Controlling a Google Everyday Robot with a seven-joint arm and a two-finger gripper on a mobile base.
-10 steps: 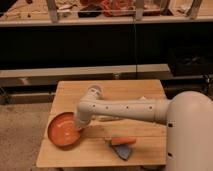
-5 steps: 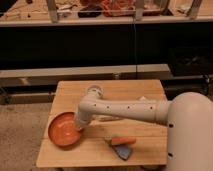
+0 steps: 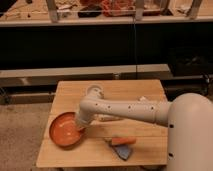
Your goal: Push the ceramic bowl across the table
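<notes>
The ceramic bowl (image 3: 64, 132), wide, shallow and orange-red, sits near the left front edge of the light wooden table (image 3: 145, 132). My white arm reaches in from the right across the tabletop. Its gripper (image 3: 80, 126) points down at the bowl's right rim, touching or just inside it, and is closed on the rim. The arm's wrist hides the exact point of contact.
An orange-handled tool with a grey head (image 3: 121, 145) lies near the front edge. A small pale item (image 3: 142, 99) rests at the back right. A dark shelf unit (image 3: 100, 45) runs behind the table.
</notes>
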